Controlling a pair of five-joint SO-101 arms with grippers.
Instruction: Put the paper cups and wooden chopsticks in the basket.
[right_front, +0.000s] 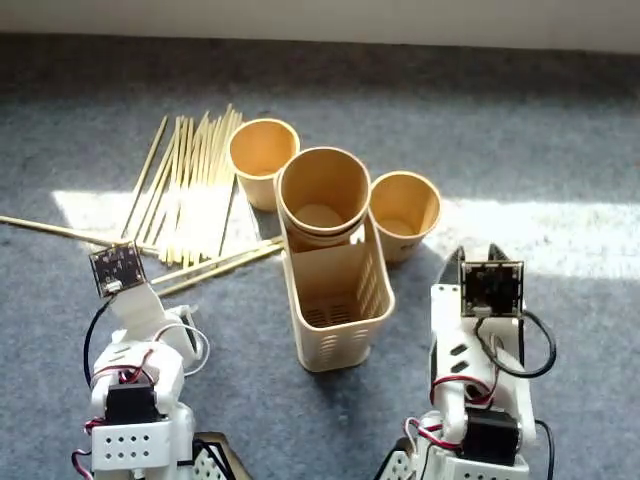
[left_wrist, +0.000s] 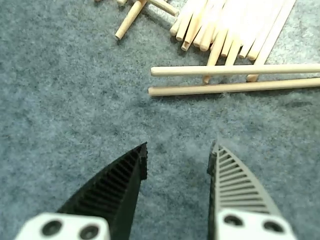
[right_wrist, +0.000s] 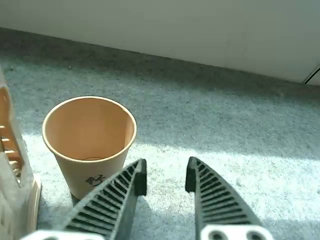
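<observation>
No legible text, number or sign is found. One small dark printed mark (right_wrist: 94, 180) is seen low on the outer wall of the paper cup (right_wrist: 89, 145) standing just beside the basket (right_wrist: 10, 150); it is partly covered by a finger (right_wrist: 125, 192) of the right gripper (right_wrist: 164, 176) and cannot be read. No print is made out on the basket itself or on the other cups (right_front: 322, 190) near it.

Bright sun band crosses carpet (right_front: 560, 240), glare bleaches chopsticks (right_front: 195, 215); near and far carpet shaded.
</observation>
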